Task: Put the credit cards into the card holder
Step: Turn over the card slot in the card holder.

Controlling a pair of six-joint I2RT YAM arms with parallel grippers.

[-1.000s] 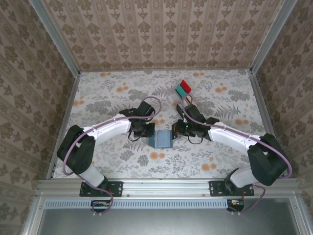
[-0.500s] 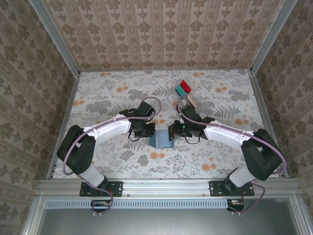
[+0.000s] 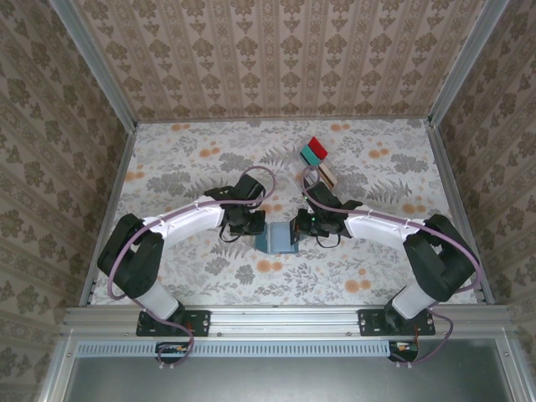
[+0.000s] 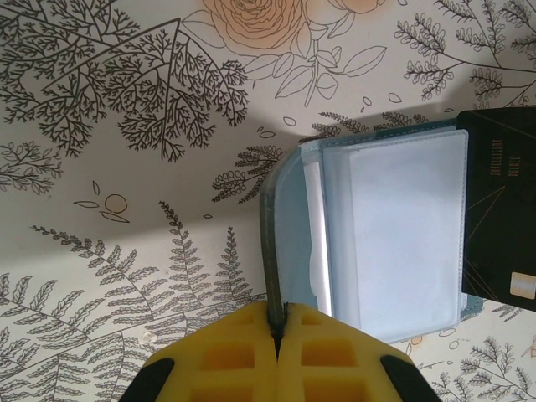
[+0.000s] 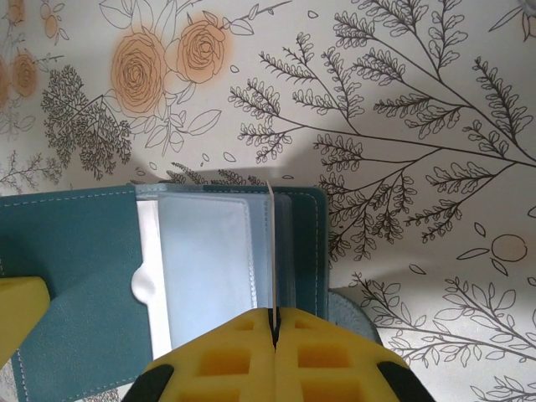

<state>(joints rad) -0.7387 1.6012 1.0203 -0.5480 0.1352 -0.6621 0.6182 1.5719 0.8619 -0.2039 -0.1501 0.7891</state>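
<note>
Seating a card in the holder at mid-bench.
My left tool (image 4: 277, 314) is clamped on the left flap edge of the holder (image 4: 394, 226), pinning it open at the centre of the bench (image 3: 184, 167). My right tool (image 5: 273, 316) pinches the dark card (image 4: 501, 209) edge-on over the holder's right panel. I judge the card needs tilting flatter and lining up with a slot mouth before a slow push left, with the left grip bracing the holder. The tools sit close on either side of it, so slack is small. The other cards (image 3: 325, 174) and the tray (image 3: 313, 151) lie just far of the right arm. Free room lies left and near.
</note>
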